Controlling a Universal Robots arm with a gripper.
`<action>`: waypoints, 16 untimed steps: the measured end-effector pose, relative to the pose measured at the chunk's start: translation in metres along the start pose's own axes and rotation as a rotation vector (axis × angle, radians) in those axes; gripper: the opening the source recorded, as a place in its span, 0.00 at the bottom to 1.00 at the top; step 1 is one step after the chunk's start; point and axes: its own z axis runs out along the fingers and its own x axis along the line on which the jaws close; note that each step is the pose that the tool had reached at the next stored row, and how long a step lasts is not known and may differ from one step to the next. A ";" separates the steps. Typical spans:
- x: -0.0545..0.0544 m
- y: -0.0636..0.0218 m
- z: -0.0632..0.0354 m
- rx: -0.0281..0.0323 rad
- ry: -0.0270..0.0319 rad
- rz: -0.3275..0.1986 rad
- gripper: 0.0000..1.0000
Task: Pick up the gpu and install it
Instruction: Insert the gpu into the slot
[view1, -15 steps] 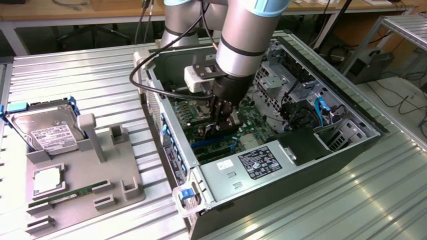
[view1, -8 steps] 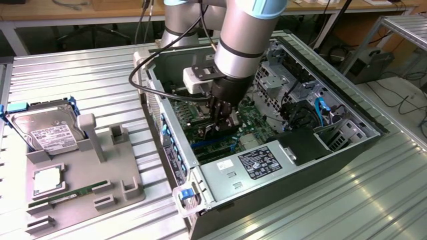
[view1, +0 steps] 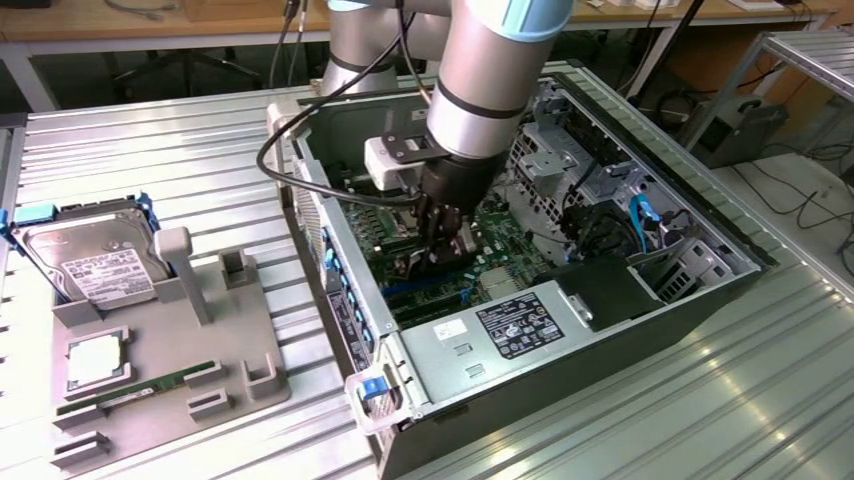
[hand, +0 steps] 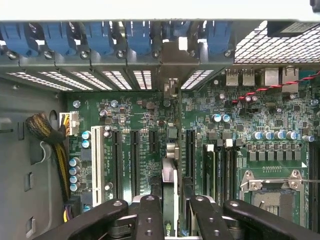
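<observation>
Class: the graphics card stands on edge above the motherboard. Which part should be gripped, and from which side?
Grip the graphics card by its upper long edge, from straight above, the tool pinching its two flat faces. It is thin and upright, and its lower edge must stay free for the motherboard slots.

The gpu (hand: 170, 200) stands edge-on over the motherboard (hand: 150, 125) inside the case (view1: 667, 330).
</observation>
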 end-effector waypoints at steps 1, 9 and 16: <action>0.000 0.0000 0.0008 -0.0004 0.0001 0.000 0.26; 0.000 0.0000 0.0068 -0.0032 0.0002 -0.001 0.26; 0.000 0.0011 -0.0088 -0.0038 0.0004 -0.003 0.40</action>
